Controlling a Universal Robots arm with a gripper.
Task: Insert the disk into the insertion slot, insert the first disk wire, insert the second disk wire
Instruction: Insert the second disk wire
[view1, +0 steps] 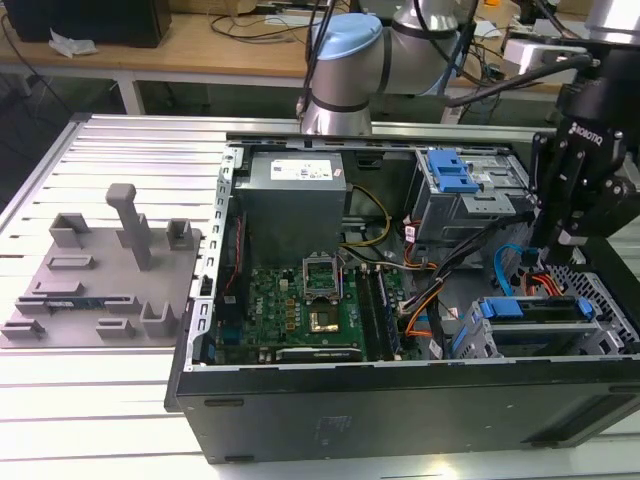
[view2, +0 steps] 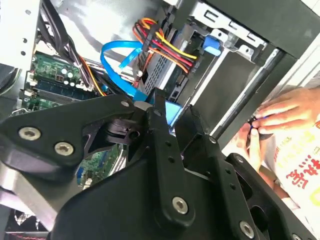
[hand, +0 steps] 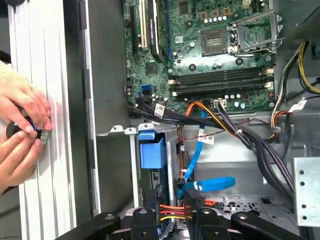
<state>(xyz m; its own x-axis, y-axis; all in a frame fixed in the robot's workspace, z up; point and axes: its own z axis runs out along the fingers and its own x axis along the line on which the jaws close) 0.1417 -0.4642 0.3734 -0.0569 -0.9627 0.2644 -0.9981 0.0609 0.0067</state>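
Note:
The disk (view1: 530, 308), silver in a bright blue carrier (hand: 151, 150), lies inside the insertion slot (view1: 603, 300), a grey perforated cage at the case's corner on the exterior view's right. A bundle of red, orange and yellow wires (view2: 167, 45) ends in a black plug at the disk's rear. A flat blue wire (view2: 117, 50) loops down beside it. My gripper (view1: 558, 245) hangs over that rear end, its fingers part open at the blue wire's end (hand: 215, 183). The fingertips (view2: 156, 97) hide the connector itself.
The open computer case holds a motherboard (view1: 310, 300), a power supply (view1: 295, 185) and a taller grey cage with a blue latch (view1: 450, 175). A person's hands (hand: 22, 130) work at the table's rail just outside the case wall. A grey fixture plate (view1: 100, 275) lies beside the case.

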